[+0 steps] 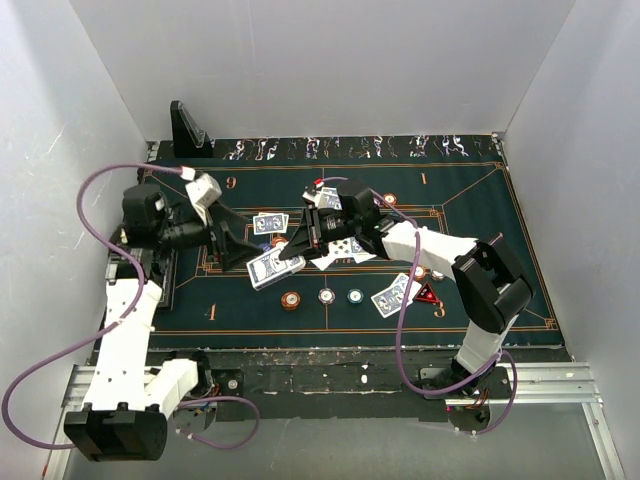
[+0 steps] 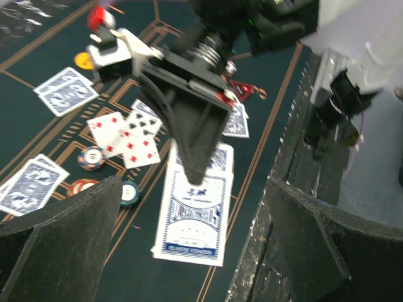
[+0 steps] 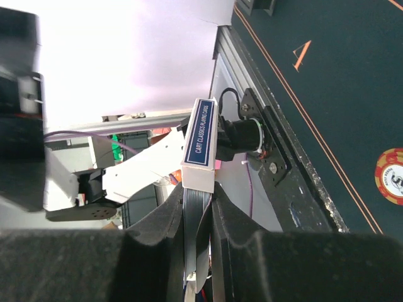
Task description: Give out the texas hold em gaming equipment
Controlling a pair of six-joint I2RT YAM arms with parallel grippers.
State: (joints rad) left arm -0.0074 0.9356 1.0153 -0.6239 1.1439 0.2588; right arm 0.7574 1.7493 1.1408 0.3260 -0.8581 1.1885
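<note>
1. Immediately left of the card box (image 2: pixel 192 220): left gripper (image 1: pixel 245 245), jaws spread fully wide, nothing held, one finger on either side of the box and clear of it.
2. The blue-and-white card box itself: pinched by one end between the fingers of the right gripper (image 2: pixel 195 167), printed edge facing that wrist's camera.
3. Just behind the card box, on the side away from the arm bases: two face-down cards (image 1: pixel 270 222), blue backs up, overlapping.
4. Just in front of the card box: orange chip (image 1: pixel 290 300), then white chip (image 1: pixel 326 296) and teal chip (image 1: pixel 355 296) in a row running rightward from it.
5. Directly right of the card box: the right gripper, jaws drawn in to a narrow gap, clamped on the box.
6. Near the card box on its right: fanned face-up cards (image 2: pixel 123 141), red and black pips showing.
7. Well right of the card box: more blue-backed cards (image 1: pixel 392 296), with the red triangular marker (image 1: pixel 427 294) just beyond them.
</note>
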